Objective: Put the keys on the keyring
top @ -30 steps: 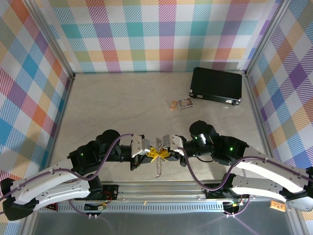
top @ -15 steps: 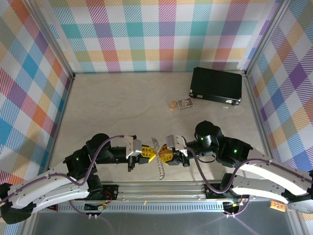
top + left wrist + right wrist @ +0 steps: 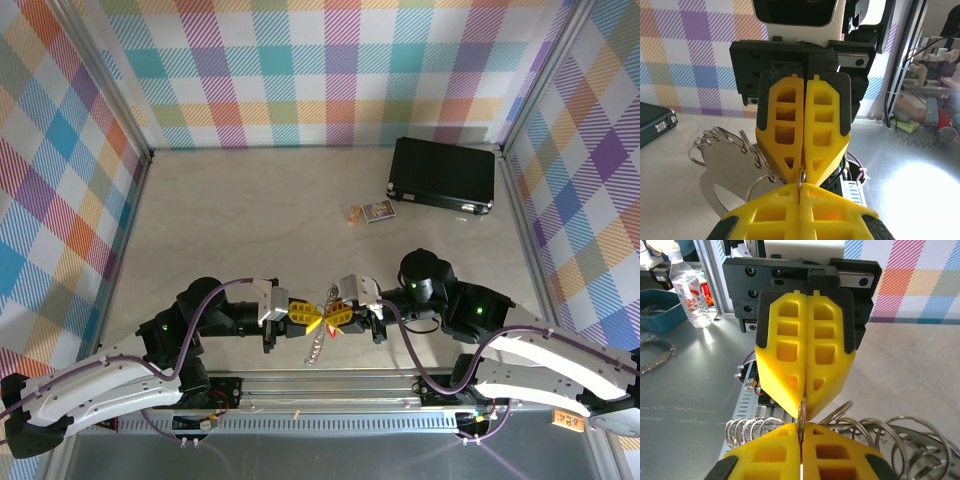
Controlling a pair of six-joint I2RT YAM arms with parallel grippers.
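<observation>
Here the left hand (image 3: 308,318) and right hand (image 3: 333,318) meet tip to tip, both pinching the keyring (image 3: 318,342) over the near table (image 3: 250,220); the black case (image 3: 443,173) lies closed far right.

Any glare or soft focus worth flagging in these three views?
Left wrist: blown-out glare on the grey surface, clutter behind it soft, keyring sharp. Right wrist: mild sheen on the surface near the water bottle. Top external: evenly lit, sharp throughout.

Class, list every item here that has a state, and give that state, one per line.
left hand, shut on keyring
right hand, shut on keyring
keyring, pinched between both hands, hanging
key, raised at the hands' tips; threading unclear
black case, closed
card, lying flat
</observation>
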